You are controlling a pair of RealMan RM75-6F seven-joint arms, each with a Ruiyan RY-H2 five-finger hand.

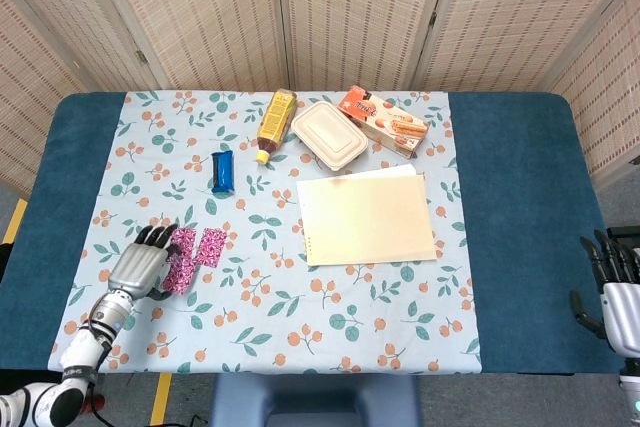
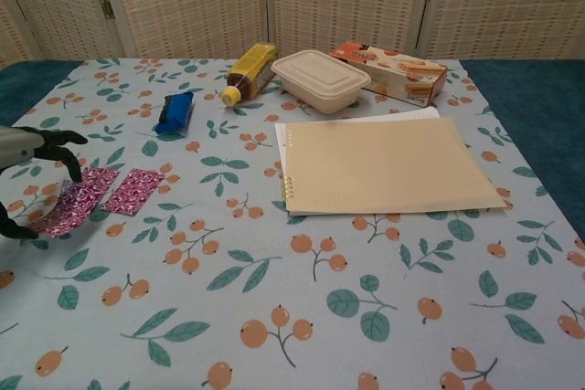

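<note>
Left hand [image 2: 27, 171] at the near-left of the counter [image 1: 520, 207] pinches a purple foil packet [image 2: 73, 203] btw thumb and fingers, other fingers spread, packet lifted at a tilt w/ a second purple packet [image 2: 134, 191] lying flat just beside it; right hand [image 1: 612, 292] sits off the counter's right edge, fingers apart, holding nothing. Risk — the grip is at the packet's edge only, so in my judgement the slick foil could slip out, or drag the neighbouring packet. Labels: orange snack box [image 1: 385, 120] and bottle [image 1: 275, 119] carry print, too small to read.
</note>
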